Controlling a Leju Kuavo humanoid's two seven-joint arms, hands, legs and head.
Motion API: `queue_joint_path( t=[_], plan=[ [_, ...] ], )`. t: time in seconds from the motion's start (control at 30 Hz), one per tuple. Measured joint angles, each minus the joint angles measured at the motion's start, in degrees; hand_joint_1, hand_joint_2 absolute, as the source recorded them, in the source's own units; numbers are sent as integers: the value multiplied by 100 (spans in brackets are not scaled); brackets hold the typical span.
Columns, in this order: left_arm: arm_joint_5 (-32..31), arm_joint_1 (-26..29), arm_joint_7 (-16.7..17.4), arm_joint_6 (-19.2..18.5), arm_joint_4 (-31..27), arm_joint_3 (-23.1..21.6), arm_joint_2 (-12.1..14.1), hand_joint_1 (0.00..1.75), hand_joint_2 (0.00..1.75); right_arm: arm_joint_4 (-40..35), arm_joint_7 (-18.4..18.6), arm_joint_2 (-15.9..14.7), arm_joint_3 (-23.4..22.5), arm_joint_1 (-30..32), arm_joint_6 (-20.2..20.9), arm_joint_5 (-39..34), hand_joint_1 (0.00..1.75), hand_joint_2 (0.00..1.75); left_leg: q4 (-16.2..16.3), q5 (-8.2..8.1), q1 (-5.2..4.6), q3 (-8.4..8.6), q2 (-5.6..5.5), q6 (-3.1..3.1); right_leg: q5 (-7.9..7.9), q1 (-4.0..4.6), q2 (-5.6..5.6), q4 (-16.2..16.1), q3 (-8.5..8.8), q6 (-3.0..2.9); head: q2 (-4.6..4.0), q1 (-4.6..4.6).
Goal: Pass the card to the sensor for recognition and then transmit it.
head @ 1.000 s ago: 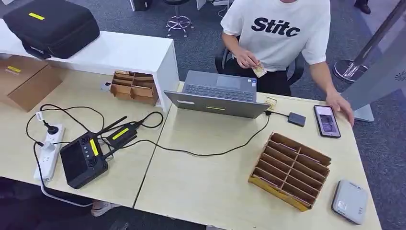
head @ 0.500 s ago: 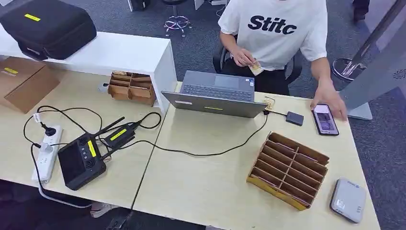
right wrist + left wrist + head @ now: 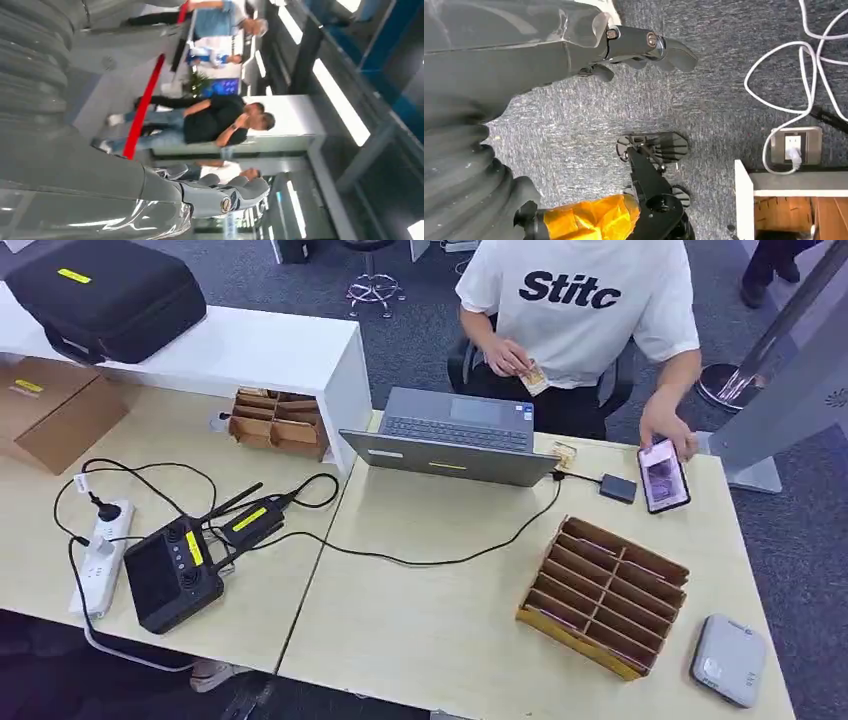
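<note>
A person in a white T-shirt sits behind the table and holds a small card [image 3: 537, 381] in one hand. A small black box [image 3: 619, 488] lies right of the laptop [image 3: 455, 435] and is wired to it. A grey-white flat device [image 3: 729, 660] rests at the table's front right corner. My left hand [image 3: 644, 47] hangs over grey carpet with fingers apart and nothing in it. My right hand [image 3: 222, 194] is also held out with nothing in it, in front of a hall with people standing.
A slotted cardboard rack [image 3: 606, 595] stands at the front right. The person's other hand holds a phone [image 3: 664, 476] near the table's far right edge. A black controller [image 3: 172, 576], cables and a power strip [image 3: 99, 557] lie at the left, a second rack [image 3: 277, 421] behind them.
The person's hand has turned the phone on the table and slid it a little closer to the laptop. The head view has shifted slightly.
</note>
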Motion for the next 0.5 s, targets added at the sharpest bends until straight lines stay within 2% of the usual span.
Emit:
queue_joint_path(
  t=[0.13,0.23,0.33,0.43,0.5],
  plan=[
    [0,4,2,-2,0,57,-7,0,175,-295,-42,59,133,50,0,-48,0,175,0,0,-1,-1,2,0,0,-1,2,-1,0,0,0,0],
    [53,16,26,-77,0,87,-7,0,175,-465,-195,65,304,93,109,408,0,175,0,0,-3,-4,4,0,1,-2,3,-1,1,0,0,2],
    [125,41,53,-201,0,162,9,0,175,-726,-11,8,882,100,-22,1836,0,175,0,-1,-1,1,18,0,2,0,14,0,-2,-2,0,-2],
    [155,56,114,-245,0,238,24,0,175,-880,315,-232,1712,34,-381,3399,0,175,0,4,4,0,11,-7,2,6,8,3,-2,-3,0,2],
    [164,60,166,-238,0,273,42,0,175,-889,571,-415,2206,-58,-502,4120,0,175,0,4,6,1,11,-7,3,7,9,4,-2,-4,0,0]
  ],
)
